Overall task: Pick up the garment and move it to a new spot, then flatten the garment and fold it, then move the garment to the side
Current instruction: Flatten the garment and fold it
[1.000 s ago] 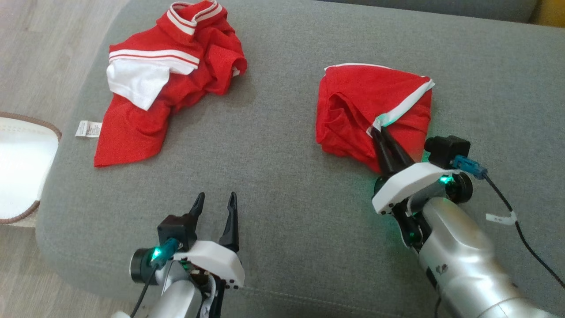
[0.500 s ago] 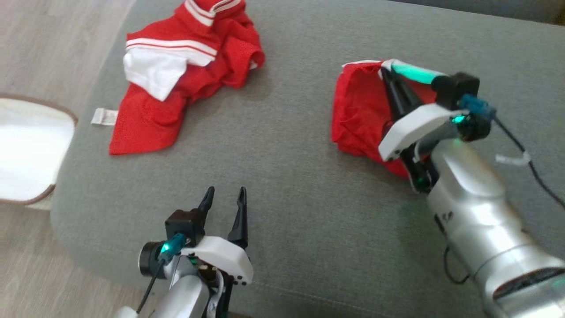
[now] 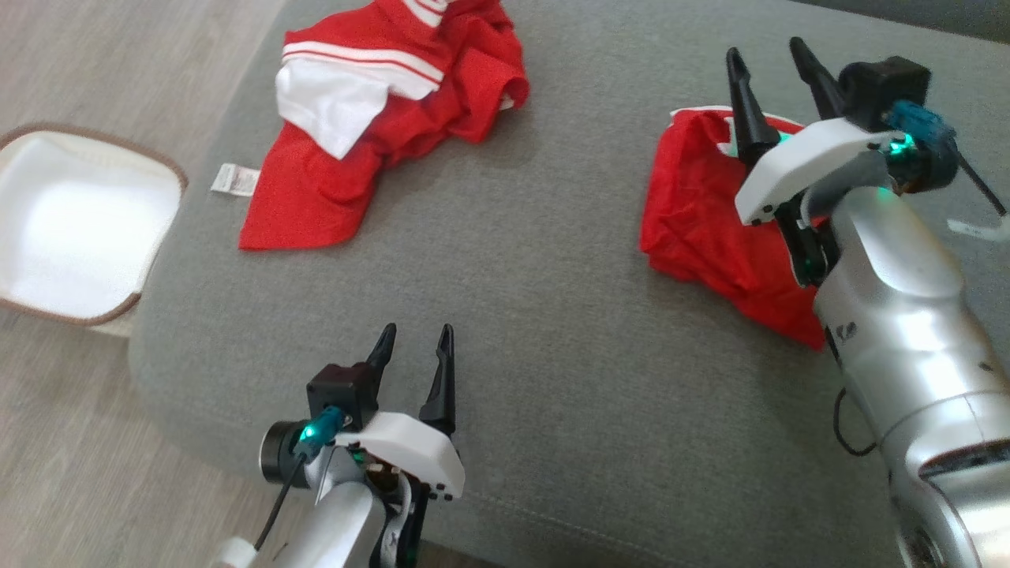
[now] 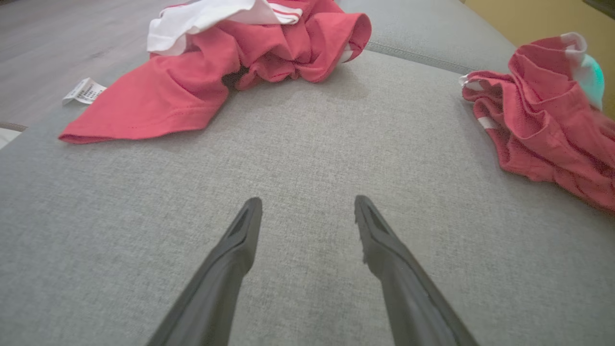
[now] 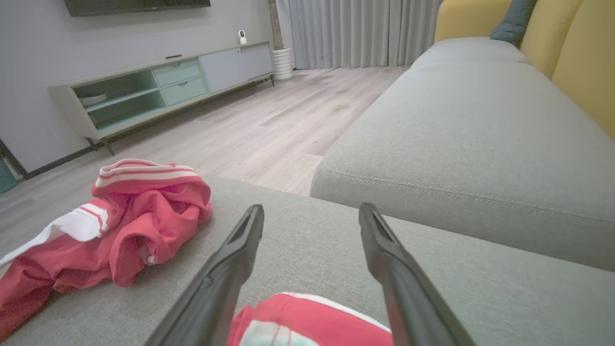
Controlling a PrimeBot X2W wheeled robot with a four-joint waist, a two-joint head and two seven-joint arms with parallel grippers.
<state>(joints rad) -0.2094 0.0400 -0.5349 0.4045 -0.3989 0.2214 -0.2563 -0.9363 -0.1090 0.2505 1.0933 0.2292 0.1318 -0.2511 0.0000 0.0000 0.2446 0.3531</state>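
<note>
Head view: two garments are seen well apart on one grey sofa cushion (image 3: 552, 315), a crumpled red-and-white shirt (image 3: 379, 102) at far left and a bunched red garment (image 3: 702, 213) at right, over which the right tool (image 3: 765, 47) is held spread and empty, while the left tool (image 3: 417, 329) is likewise spread.

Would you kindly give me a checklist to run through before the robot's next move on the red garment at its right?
1. Right pincer open and holding nothing: ok.
2. Left pincer open, over bare cushion: ok.
3. Red garment lying flat: not ok, it is rumpled.
4. Red-and-white shirt apart from the red garment: ok.
5. Garment's right edge: cannot tell, hidden behind the right arm.
</note>
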